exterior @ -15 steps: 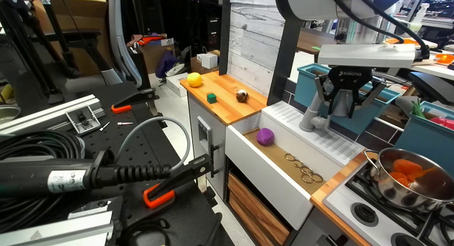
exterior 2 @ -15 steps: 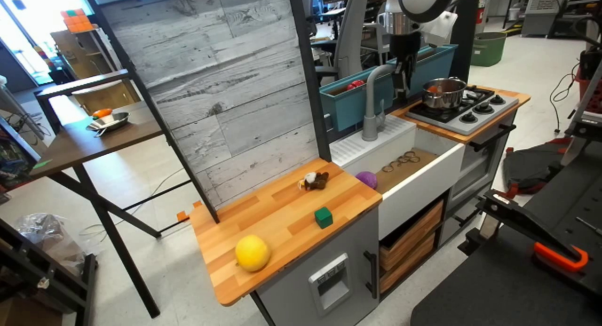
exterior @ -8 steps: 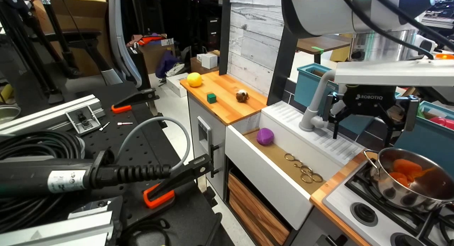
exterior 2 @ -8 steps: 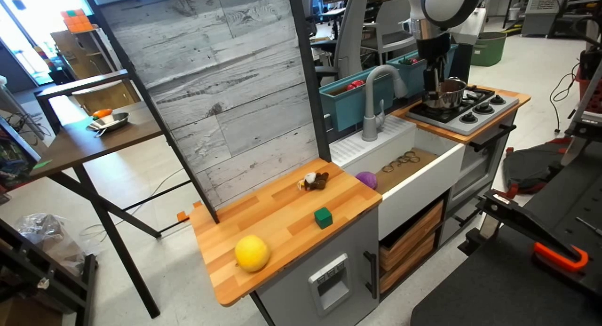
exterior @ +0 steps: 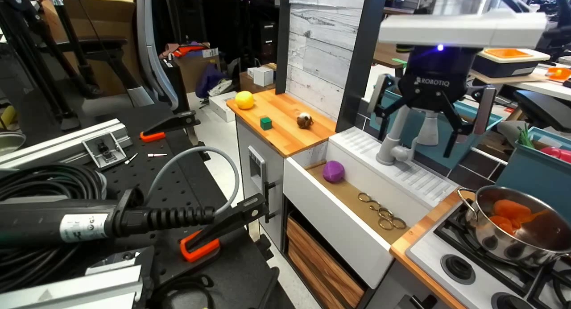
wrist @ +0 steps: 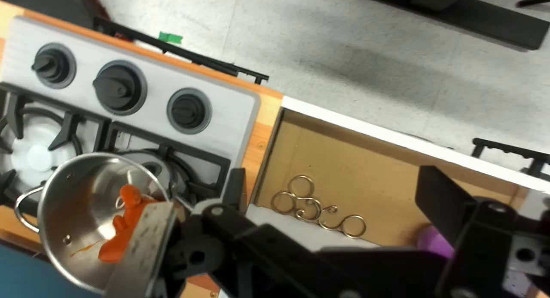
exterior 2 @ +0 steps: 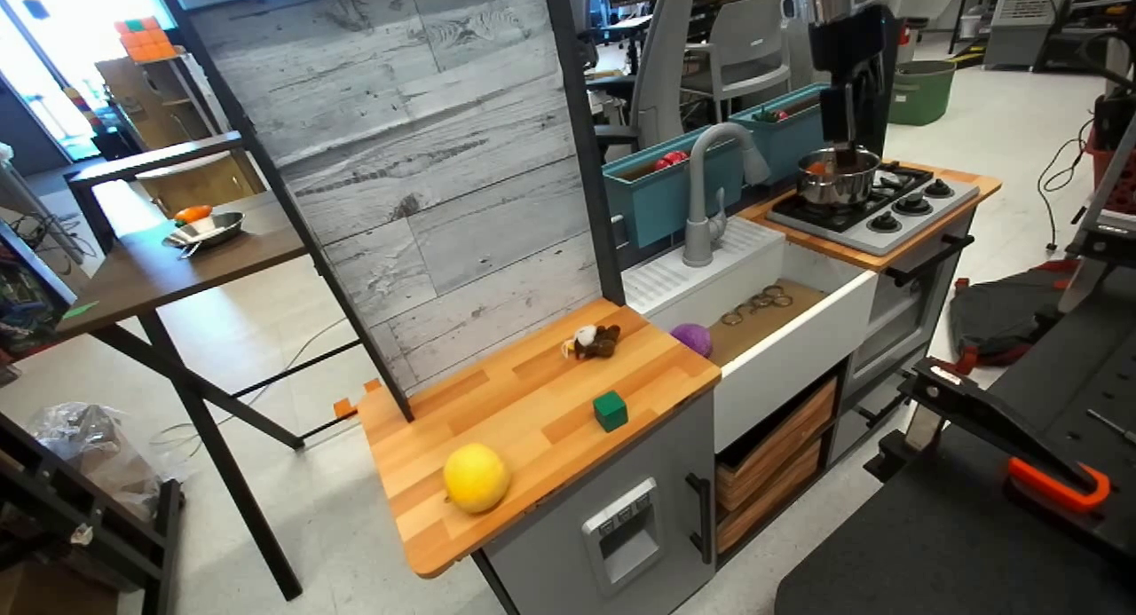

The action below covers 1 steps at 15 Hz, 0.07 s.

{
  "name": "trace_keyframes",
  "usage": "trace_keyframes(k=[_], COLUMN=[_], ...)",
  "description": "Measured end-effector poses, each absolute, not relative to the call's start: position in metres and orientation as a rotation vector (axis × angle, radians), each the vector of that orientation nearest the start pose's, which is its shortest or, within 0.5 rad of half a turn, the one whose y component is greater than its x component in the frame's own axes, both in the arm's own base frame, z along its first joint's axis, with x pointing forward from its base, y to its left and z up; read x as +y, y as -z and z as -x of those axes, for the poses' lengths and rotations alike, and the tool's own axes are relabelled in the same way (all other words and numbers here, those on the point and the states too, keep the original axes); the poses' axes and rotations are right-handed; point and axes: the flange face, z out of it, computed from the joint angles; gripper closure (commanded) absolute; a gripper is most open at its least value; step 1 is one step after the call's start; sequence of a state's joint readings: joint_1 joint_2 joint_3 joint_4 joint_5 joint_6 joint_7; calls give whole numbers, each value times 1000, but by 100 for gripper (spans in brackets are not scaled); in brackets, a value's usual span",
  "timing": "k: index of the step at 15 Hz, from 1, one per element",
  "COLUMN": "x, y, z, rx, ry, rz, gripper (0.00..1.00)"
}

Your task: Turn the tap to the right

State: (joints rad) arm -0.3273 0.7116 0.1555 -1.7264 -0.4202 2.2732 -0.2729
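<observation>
The tap [exterior 2: 698,202] is a grey arched faucet on the white ledge [exterior 2: 661,282] behind the sink, with a small lever [exterior 2: 720,214] at its base. In both exterior views its spout points to the right. My gripper [exterior: 415,133] stands open, its fingers wide apart with nothing between them. In an exterior view it hangs in front of the tap [exterior: 387,150], hiding the top of the arch, and the nozzle [exterior: 429,129] shows behind the fingers. A gap separates gripper [exterior 2: 848,149] and spout in an exterior view. From the wrist, the open gripper [wrist: 333,184] looks down over the sink; the tap is out of view there.
The white sink [exterior: 343,211] holds a purple ball [exterior: 333,171] and linked metal rings [wrist: 303,201]. A steel pot [exterior: 517,251] with orange things sits on the stove [exterior 2: 905,220] beside it. Teal planters [exterior 2: 666,193] hang behind the tap.
The gripper's fingers have spread from a narrow stance. It came away from the spout, dipping low and to the right, and has since risen. The tap looks unmoved.
</observation>
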Motion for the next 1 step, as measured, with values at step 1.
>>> trace_keyframes(k=[1], x=[-125], y=[-175], z=[-632], rx=[-564], ry=[-315], rz=[3218], gripper=[0])
